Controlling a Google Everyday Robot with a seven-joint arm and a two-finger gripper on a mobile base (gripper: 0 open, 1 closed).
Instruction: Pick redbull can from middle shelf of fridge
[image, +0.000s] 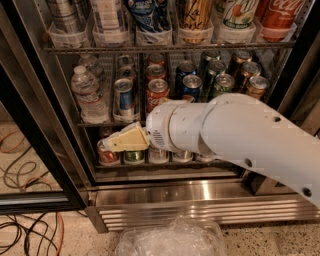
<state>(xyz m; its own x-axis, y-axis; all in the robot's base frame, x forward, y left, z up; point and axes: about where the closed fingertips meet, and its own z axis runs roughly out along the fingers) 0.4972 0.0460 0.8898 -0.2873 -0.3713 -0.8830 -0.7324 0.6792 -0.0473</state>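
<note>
The redbull can (123, 98), slim and blue-and-silver with a silver top, stands at the front of the middle shelf (100, 123) in the fridge (65, 150), between the water bottles (88, 95) and a red Coke can (157, 93). My gripper (112, 145), cream-coloured at the end of the white arm (235, 135), is below the can. It hangs in front of the lower shelf's cans, apart from the redbull can and pointing left. It holds nothing that I can see.
Blue Pepsi cans (191, 86), green cans (222, 84) and bronze cans (256, 86) fill the right of the middle shelf. Tall cans (195, 17) stand on the rack above, short cans (107, 156) below. Steel slatted base (165, 210), crumpled plastic (172, 239), floor cables (25, 230), open door frame (35, 160).
</note>
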